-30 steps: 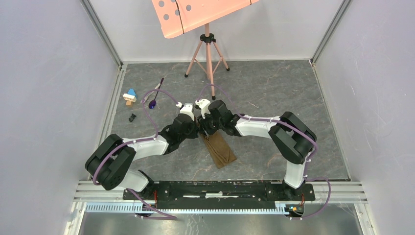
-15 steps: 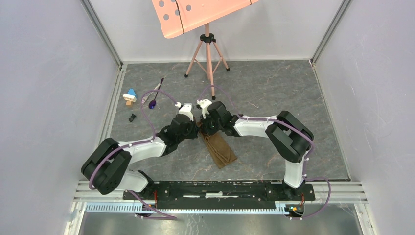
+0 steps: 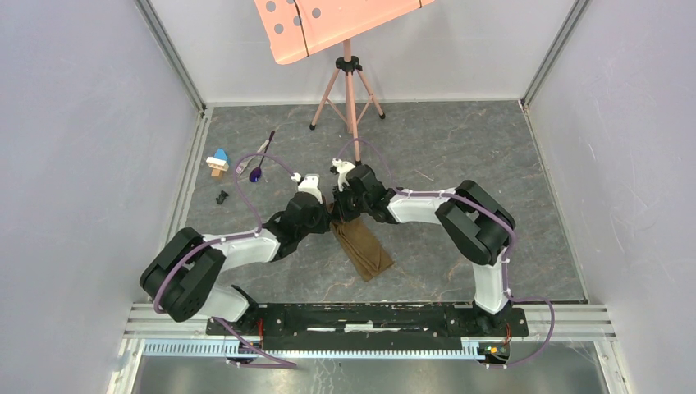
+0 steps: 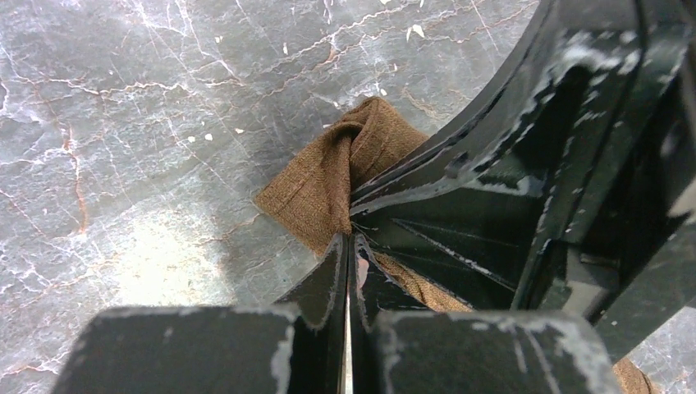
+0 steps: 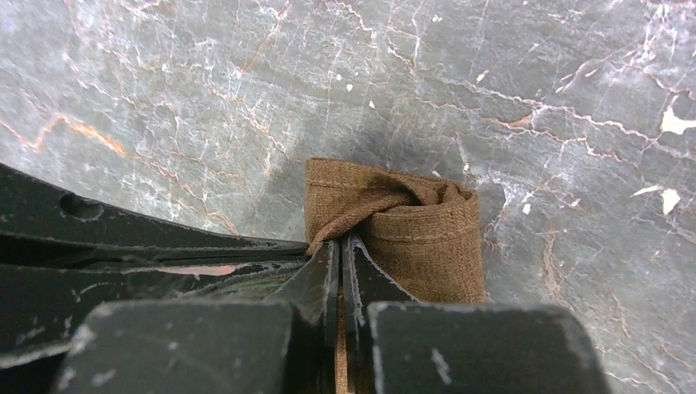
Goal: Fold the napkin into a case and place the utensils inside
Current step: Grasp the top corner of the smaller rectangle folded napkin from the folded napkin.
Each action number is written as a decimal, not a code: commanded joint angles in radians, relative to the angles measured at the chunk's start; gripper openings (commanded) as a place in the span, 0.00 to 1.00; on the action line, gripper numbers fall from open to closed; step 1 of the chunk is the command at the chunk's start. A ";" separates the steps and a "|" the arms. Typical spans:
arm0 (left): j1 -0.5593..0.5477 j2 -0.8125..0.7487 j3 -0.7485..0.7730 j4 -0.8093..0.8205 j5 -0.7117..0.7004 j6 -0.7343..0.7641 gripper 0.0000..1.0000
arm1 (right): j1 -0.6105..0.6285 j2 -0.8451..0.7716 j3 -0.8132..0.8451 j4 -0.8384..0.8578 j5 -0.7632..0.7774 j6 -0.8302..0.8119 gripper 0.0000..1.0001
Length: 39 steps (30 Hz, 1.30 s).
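- Top external view: we find the napkin (image 3: 367, 248) folded into a narrow strip on the counter (image 3: 460, 148), between the arms.
- We note the left claw (image 4: 349, 240) pressed together, pinching the napkin's far end.
- The right claw (image 5: 339, 242) likewise pinches that end.
- The utensils (image 3: 256, 173) lie well apart, far left.

L claw (image 4: 350, 246) was pinched shut on a bunched fold of the olive-brown napkin (image 4: 328, 176), the cloth humped up w/ a twisted peak just past the tips. R claw (image 4: 365, 205), black & scuffed, filled the view's right side, its tips on the same fold, beside L's. Grey veined tabletop (image 4: 123, 123) lay underneath.
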 commanded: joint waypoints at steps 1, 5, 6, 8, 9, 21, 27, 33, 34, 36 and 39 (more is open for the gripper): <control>-0.002 0.022 0.004 0.045 0.020 -0.073 0.02 | -0.032 0.002 -0.051 0.232 -0.065 0.130 0.00; -0.001 0.030 -0.003 0.045 0.015 -0.094 0.02 | -0.039 0.020 -0.040 0.249 -0.092 0.136 0.00; -0.002 0.032 -0.007 0.053 0.018 -0.098 0.02 | -0.042 0.023 -0.041 0.264 -0.101 0.145 0.00; 0.001 0.038 -0.014 0.068 0.026 -0.110 0.02 | -0.044 0.028 -0.040 0.284 -0.111 0.164 0.00; 0.002 0.039 -0.017 0.075 0.033 -0.118 0.02 | -0.042 0.028 -0.040 0.285 -0.109 0.168 0.00; 0.016 0.054 -0.054 0.174 0.109 -0.155 0.08 | -0.043 0.021 -0.063 0.249 -0.065 0.152 0.10; 0.025 -0.008 -0.051 0.146 0.113 -0.154 0.25 | -0.044 -0.014 -0.068 0.183 -0.058 0.073 0.19; 0.049 -0.090 -0.074 0.124 0.143 -0.169 0.40 | -0.043 -0.048 -0.066 0.136 -0.052 0.037 0.24; 0.056 -0.107 -0.079 0.117 0.144 -0.173 0.42 | -0.041 -0.054 -0.069 0.124 -0.051 0.026 0.26; 0.070 -0.150 -0.093 0.099 0.172 -0.180 0.50 | -0.042 -0.067 -0.068 0.098 -0.049 0.007 0.29; 0.100 -0.233 -0.099 0.035 0.186 -0.181 0.59 | -0.043 -0.080 -0.045 0.030 -0.044 -0.032 0.35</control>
